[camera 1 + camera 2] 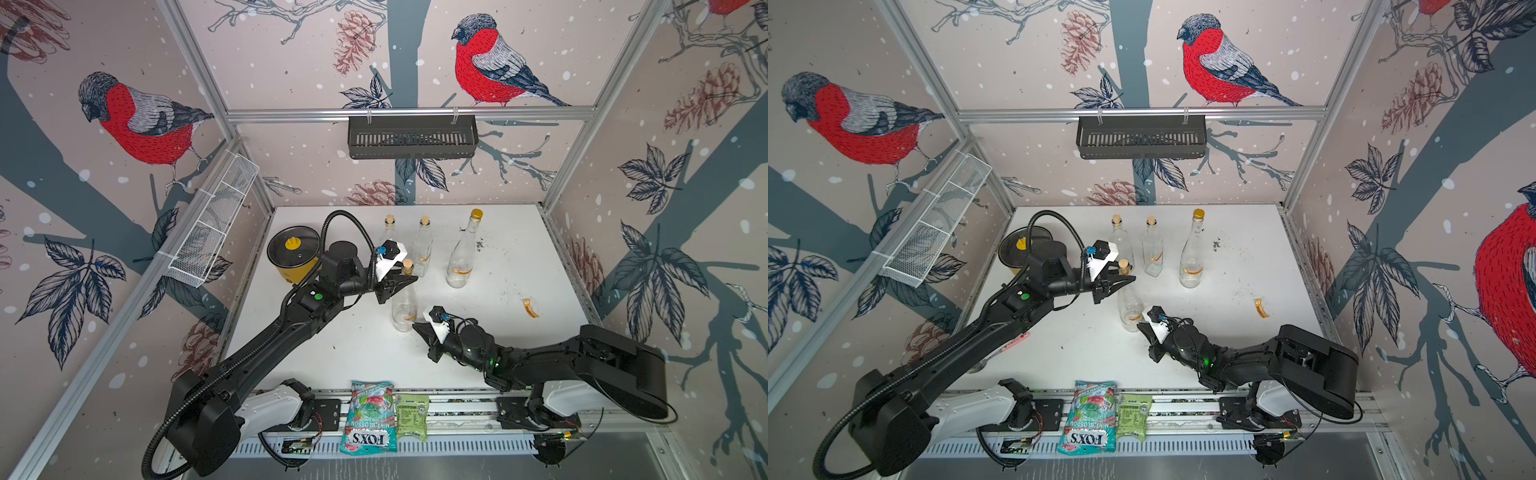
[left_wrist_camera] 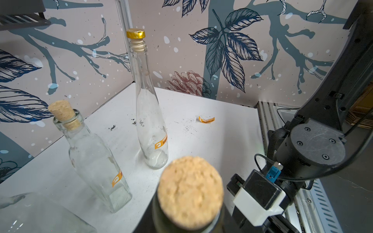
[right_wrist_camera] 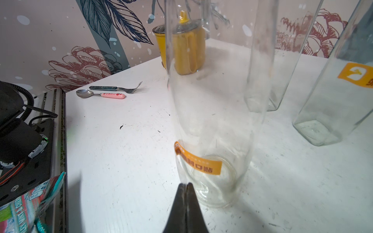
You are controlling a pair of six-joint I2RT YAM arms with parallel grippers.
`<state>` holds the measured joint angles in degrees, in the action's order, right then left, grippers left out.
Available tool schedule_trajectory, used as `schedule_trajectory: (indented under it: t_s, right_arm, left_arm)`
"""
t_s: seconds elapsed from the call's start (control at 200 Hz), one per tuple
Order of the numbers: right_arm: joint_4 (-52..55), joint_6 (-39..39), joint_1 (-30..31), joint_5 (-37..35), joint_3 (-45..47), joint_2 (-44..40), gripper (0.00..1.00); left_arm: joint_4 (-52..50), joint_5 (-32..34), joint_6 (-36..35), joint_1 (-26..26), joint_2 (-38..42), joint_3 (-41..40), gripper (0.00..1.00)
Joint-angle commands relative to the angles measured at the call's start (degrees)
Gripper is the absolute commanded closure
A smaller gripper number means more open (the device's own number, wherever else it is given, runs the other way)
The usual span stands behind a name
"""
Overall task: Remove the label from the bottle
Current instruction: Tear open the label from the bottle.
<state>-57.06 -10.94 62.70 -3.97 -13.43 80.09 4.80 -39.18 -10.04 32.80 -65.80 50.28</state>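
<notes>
At table centre, bottle: upright clear glass; likely rigid, slick, breakable.
Label: orange strip low on the bottle; probably thin and tearable, best picked at an end.
Left gripper: clamped on the neck under the cork.
Right gripper: jaws pressed together, empty, just near of the label.

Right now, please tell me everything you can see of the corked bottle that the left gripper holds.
The bottle is clear glass, apparently empty, round-based, standing upright on the white table. A tan cork plugs its mouth. An orange printed label sits low on its wall. The left gripper is shut on its neck under the cork. The right gripper, shut, points at its base below the label; contact cannot be told.
</notes>
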Motion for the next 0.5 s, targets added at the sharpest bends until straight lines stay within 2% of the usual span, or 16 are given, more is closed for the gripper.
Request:
schedule_trajectory:
  t_s: [0.0,0.495]
  right_arm:
    - [-0.9,-0.8,0.0,-1.2,0.3,-0.3,0.99]
    - [0.8,-0.3,-1.1,-2.4,1.2,-2.5,0.99]
  left_arm:
    - [-2.5,1.4,-2.3,0.1,-0.2,0.3,1.0]
    - [-2.9,1.6,-2.7,0.1,-0.2,0.4,1.0]
